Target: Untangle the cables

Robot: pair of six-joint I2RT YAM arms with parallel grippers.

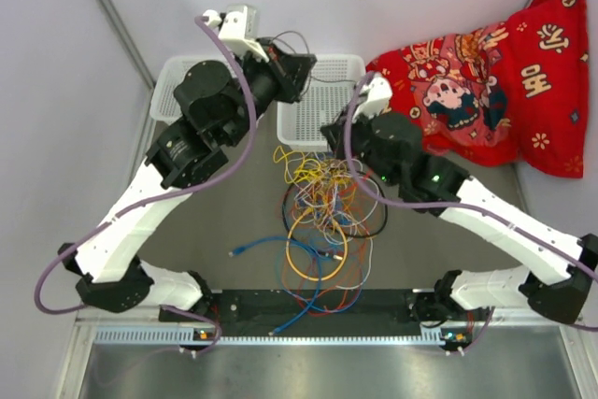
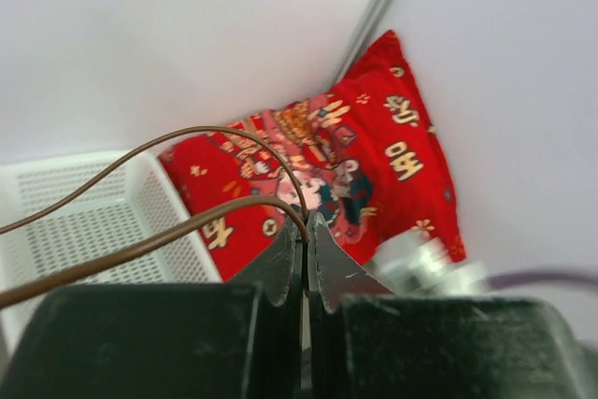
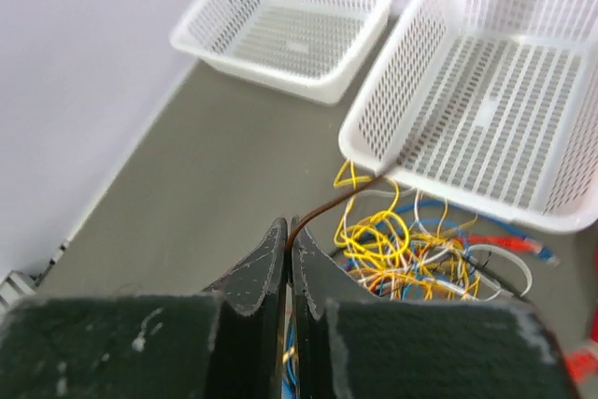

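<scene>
Top view looks down; both wrist views close, share basket (image 3: 402, 72), probably.

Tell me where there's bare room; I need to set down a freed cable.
The left basket and right basket look empty. Bare table lies between the left arm and the cables; a smaller strip lies between them and the right arm. The centre down to the near rail is crowded.

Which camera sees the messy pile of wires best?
The top view: the whole pile of wires is in sight. The right wrist view catches only one edge beside a basket; the left wrist view shows just a brown wire.
</scene>
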